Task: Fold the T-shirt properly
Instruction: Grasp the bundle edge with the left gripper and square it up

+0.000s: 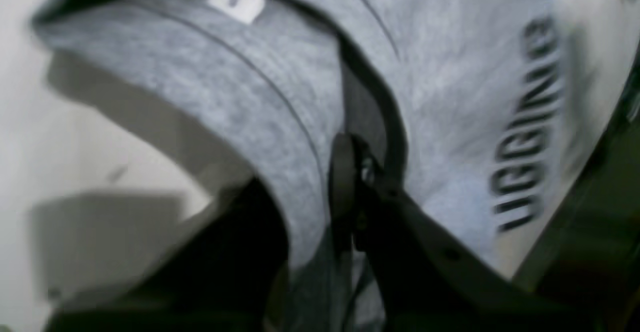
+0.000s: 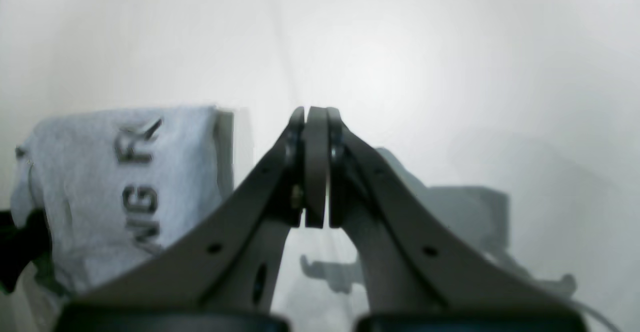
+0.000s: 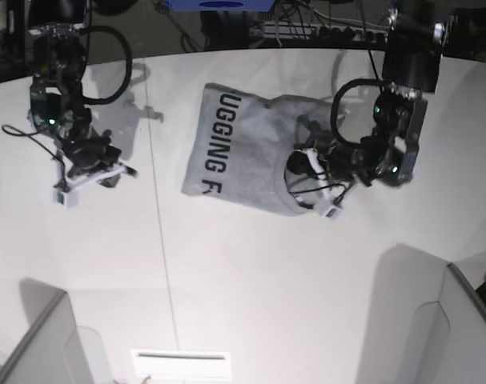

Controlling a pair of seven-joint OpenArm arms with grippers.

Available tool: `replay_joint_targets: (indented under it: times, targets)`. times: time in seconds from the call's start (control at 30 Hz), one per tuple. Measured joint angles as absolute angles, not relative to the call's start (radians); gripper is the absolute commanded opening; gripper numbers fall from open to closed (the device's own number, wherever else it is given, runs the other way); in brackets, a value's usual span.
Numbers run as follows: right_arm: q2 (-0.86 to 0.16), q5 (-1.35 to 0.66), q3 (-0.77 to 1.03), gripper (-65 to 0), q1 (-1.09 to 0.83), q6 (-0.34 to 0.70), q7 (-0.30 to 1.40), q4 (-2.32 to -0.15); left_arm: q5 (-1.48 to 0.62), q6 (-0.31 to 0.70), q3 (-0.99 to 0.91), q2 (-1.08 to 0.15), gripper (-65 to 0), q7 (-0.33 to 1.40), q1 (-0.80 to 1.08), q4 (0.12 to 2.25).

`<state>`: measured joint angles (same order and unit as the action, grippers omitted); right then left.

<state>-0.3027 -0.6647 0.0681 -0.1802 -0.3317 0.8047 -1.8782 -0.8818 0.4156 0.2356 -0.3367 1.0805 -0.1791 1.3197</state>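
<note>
We see the T-shirt lying on the white table, partly folded into a rough rectangle, with black block lettering running along its edge on the side toward the right arm. The left gripper sits at the shirt's opposite edge, and in the left wrist view its jaws are clenched on a fold of the grey fabric, the cloth bunching up between and around the fingers. A small white label shows on the shirt near the top of that view, and the lettering runs along the far side. The right gripper is well apart from the shirt, high over bare table; in the right wrist view its fingers are pressed flat together with nothing between them, and one end of the shirt shows beside them, not touching
</note>
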Motion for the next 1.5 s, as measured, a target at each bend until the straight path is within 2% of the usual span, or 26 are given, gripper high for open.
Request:
replay_joint_targets:
  times: [0.17, 0.4, 0.63, 0.73, 0.87, 1.1, 1.27, 1.5]
  targets:
    - [-0.301, -0.662, 0.166, -65.0, -0.240, -0.332, 0.805, -1.878, -0.891, 0.372, 0.564, -0.390, -65.0, 1.065, -0.358, 1.280]
    - [-0.245, -0.659, 0.288, -65.0, -0.370, -0.333, 0.726, -1.878, -0.879, 0.373, 0.890, -0.398, -65.0, 1.079, -0.559, 1.280]
    - [-0.242, -0.665, 0.315, -65.0, -0.500, -0.332, 0.632, -1.879, -0.870, 0.370, 1.113, -0.394, -65.0, 1.045, -0.689, 1.309]
    - [-0.206, -0.665, 0.319, -65.0, -0.542, -0.333, 0.600, -1.879, -0.839, 0.385, 1.232, -0.396, -65.0, 0.997, -0.749, 1.361]
    - [-0.206, -0.668, 0.316, -65.0, -0.562, -0.332, 0.592, -1.879, -0.665, 0.525, 1.258, -0.376, -65.0, 0.982, -0.759, 1.378]
    - [-0.164, -0.666, 0.315, -65.0, -0.580, -0.333, 0.587, -1.879, -0.298, 0.691, 1.255, -0.322, -65.0, 0.946, -0.705, 1.382]
    - [-0.168, -0.664, 0.315, -65.0, -0.577, -0.333, 0.583, -1.880, -0.179, 0.689, 1.251, -0.288, -65.0, 0.906, -0.666, 1.392]
    - [-0.167, -0.665, 0.315, -65.0, -0.574, -0.333, 0.583, -1.880, -0.181, 0.689, 1.251, -0.229, -65.0, 0.902, -0.662, 1.354]
